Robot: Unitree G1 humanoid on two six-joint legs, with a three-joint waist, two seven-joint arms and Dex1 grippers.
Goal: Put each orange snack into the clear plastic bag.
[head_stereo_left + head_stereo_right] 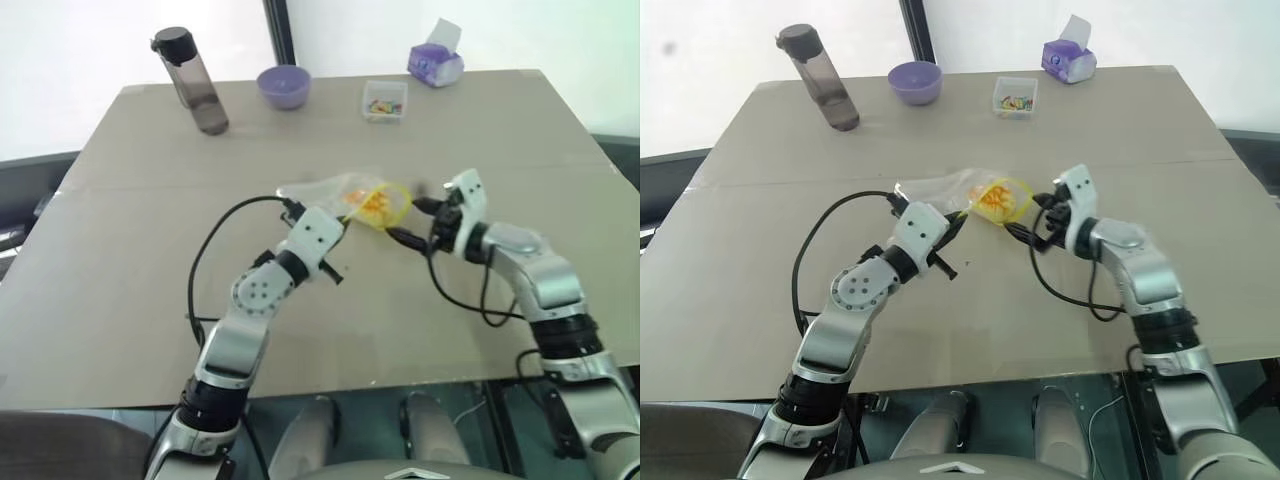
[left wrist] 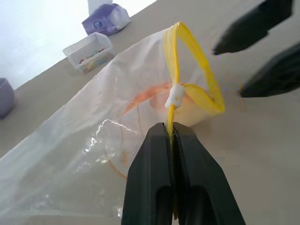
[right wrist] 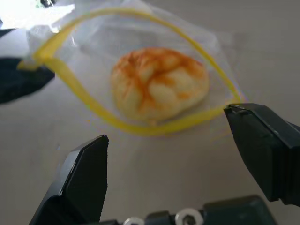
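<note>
Mid-table, the domed, grid-scored orange snack (image 3: pixel 157 83) sits inside the crinkly clear plastic bag (image 2: pixel 89 145), whose yellow rim the left gripper (image 2: pixel 171 136) pinches, while the right gripper (image 3: pixel 178 150) gapes empty.

tan table (image 1: pixel 150 300) | bottle (image 1: pixel 193 82) 11 o'clock | purple bowl (image 1: pixel 284 87), clear box (image 1: pixel 385 100) 12 | tissue box (image 1: pixel 436 63) 1 | bag (image 1: pixel 345 198) dead center

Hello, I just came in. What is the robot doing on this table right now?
The robot is bagging an orange snack. Its left pincer is shut on the yellow strip of the clear plastic bag, holding the mouth open. The snack lies inside the bag, on the table. The right pincer stands open and empty just outside the bag's mouth. A bottle, a bowl, a small box and tissues stand at the far edge.
</note>
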